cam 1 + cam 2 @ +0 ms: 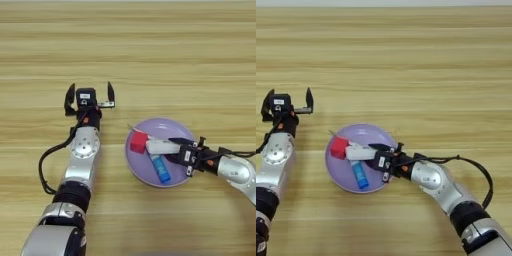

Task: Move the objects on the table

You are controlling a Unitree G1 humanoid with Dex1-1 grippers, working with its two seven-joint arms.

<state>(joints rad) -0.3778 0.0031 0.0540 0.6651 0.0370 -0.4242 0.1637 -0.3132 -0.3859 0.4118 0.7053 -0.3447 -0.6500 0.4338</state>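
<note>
The right gripper reached over the purple plate, fingers closed on the white remote; the left gripper hovered open, empty, above the surface.

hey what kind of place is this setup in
Probably a robot test bench rather than a home: a bare light-brown wooden plank table, a round purple plate holding a red cube, white flat device and blue glue stick, and two robot arms.

No text, brand or number can be read anywhere (the small white patches on both grippers stay illegible).
</note>
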